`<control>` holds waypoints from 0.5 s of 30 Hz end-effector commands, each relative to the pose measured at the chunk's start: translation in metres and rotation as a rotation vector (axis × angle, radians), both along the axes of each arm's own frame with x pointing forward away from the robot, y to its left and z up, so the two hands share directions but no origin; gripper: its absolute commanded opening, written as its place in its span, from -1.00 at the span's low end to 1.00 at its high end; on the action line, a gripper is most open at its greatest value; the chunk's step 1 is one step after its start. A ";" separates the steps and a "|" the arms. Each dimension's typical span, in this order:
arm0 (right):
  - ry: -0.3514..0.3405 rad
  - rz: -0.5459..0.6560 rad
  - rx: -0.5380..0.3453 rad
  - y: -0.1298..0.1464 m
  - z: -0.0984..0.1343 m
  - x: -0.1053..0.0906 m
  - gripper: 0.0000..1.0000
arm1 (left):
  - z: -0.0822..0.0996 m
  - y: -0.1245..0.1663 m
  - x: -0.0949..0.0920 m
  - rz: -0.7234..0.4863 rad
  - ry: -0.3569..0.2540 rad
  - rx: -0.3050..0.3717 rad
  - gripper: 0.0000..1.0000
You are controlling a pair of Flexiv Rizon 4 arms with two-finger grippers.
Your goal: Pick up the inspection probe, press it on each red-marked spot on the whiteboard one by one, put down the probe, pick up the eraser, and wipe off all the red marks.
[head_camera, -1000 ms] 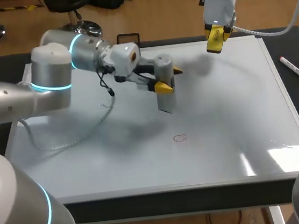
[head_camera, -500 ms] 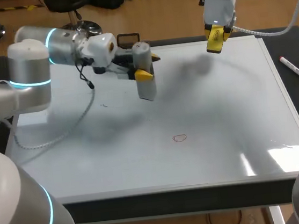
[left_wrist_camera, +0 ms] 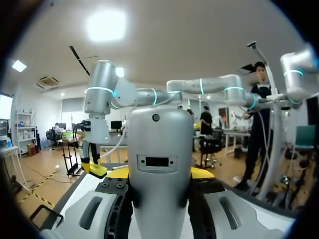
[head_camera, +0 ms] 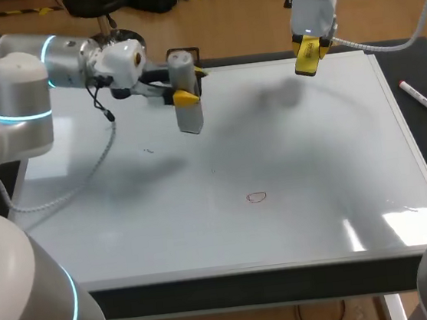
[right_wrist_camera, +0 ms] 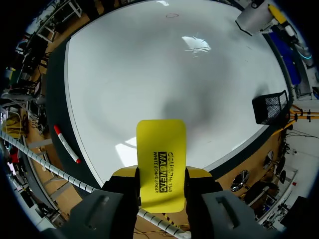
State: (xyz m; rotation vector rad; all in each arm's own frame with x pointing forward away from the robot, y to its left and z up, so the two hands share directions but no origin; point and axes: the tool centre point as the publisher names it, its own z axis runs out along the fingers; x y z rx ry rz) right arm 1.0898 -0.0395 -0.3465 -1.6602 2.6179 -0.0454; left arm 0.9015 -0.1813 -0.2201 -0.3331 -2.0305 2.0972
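Observation:
My left gripper (head_camera: 190,85) is shut on the grey cylindrical probe (head_camera: 186,105), which it holds upright above the back left part of the whiteboard (head_camera: 314,164). In the left wrist view the probe (left_wrist_camera: 158,164) fills the gap between the fingers. One small red ring mark (head_camera: 257,197) lies on the board's middle front, well away from the probe. My right gripper (head_camera: 307,50) hangs over the board's back edge, shut on the yellow eraser (head_camera: 308,58). The right wrist view shows the eraser (right_wrist_camera: 161,162) flat between the fingers, with the red mark (right_wrist_camera: 172,15) far ahead.
A red-capped marker (head_camera: 423,99) lies on the dark mat right of the board and also shows in the right wrist view (right_wrist_camera: 66,144). A black wire holder (head_camera: 183,55) stands at the board's back edge, just behind the probe.
My left arm has carried the probe left and toward the back of the board, away from the red mark. The right arm and eraser have not moved.

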 end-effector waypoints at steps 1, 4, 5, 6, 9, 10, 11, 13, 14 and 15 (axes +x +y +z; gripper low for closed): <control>0.000 0.002 -0.004 0.000 0.001 0.000 -1.00 | 0.002 0.008 0.007 -0.002 0.001 0.005 -1.00; 0.000 0.002 -0.004 0.000 0.001 0.000 -1.00 | 0.000 0.012 0.012 0.006 0.006 0.010 -1.00; 0.000 0.002 -0.004 0.000 0.001 0.000 -1.00 | 0.000 0.013 0.012 0.010 0.008 0.013 -1.00; 0.000 0.002 -0.004 0.000 0.001 0.000 -1.00 | -0.001 0.015 0.013 0.011 0.010 0.013 -1.00; 0.000 0.002 -0.004 0.000 0.001 0.000 -1.00 | -0.005 0.019 0.016 0.010 0.016 0.035 -1.00; 0.000 0.002 -0.004 0.000 0.001 0.000 -1.00 | -0.007 0.020 0.016 0.014 0.019 0.031 -1.00; 0.000 0.002 -0.004 0.000 0.001 0.000 -1.00 | -0.009 0.024 0.018 0.019 0.021 0.031 -1.00; 0.000 0.002 -0.004 0.000 0.001 0.000 -1.00 | -0.010 0.028 0.019 0.033 0.024 0.025 -1.00; 0.000 0.002 -0.004 0.000 0.001 0.000 -1.00 | -0.011 0.030 0.019 0.038 0.025 0.024 -1.00; 0.000 0.002 -0.004 0.000 0.001 0.000 -1.00 | -0.012 0.034 0.021 0.045 0.025 0.021 -1.00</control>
